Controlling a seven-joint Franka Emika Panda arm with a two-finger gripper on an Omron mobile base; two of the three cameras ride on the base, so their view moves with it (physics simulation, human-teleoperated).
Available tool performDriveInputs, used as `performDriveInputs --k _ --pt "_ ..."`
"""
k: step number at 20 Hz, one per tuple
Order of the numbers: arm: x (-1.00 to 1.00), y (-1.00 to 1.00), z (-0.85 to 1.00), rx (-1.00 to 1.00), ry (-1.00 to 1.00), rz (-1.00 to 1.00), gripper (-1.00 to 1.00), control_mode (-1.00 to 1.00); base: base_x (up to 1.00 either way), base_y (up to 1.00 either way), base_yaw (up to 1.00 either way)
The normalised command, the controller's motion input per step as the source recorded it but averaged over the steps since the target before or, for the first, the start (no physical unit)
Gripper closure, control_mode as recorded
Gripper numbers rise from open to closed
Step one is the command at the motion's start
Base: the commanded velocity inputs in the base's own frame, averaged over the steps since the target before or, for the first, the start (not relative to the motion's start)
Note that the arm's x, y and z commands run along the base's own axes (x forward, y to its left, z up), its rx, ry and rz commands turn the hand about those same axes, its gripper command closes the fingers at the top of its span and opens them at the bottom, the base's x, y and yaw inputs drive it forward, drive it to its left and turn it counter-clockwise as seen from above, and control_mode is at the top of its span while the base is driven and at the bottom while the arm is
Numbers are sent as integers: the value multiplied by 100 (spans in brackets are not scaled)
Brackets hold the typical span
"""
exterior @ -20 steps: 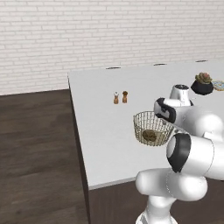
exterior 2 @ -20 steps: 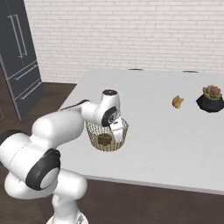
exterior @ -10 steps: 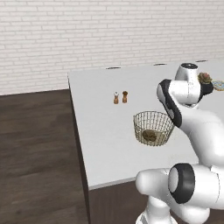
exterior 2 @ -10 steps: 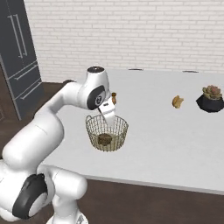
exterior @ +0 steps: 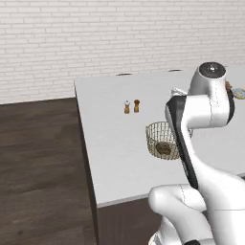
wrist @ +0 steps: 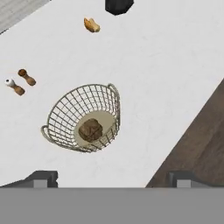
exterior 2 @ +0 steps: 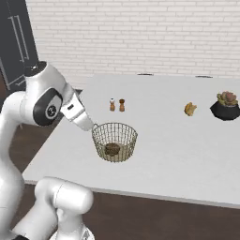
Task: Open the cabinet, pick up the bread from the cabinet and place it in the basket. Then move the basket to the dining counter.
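Now the basket sits on the white bench, center-left of the hand view, lower middle of the right base view, and center-right of the left base view, partly behind the arm. Bread lies inside on the basket floor, also seen in the right base view and left base view. Fingers spread wide at the bottom of the hand view, holding nothing, above and clear of the basket. Salt and pepper shakers stand upright at left of the hand view, near the basket, apart from it; in the right base view they are just above the basket. Small tan pastry-like item at top of the hand view, and a black pot with a plant at right of the right base view. Dark wood floor at left of the left base view.
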Motion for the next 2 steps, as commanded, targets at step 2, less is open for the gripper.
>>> performDriveInputs --k 2 --pt "-100 84 72 -14 -28 7 -100 -100 0 0 0"
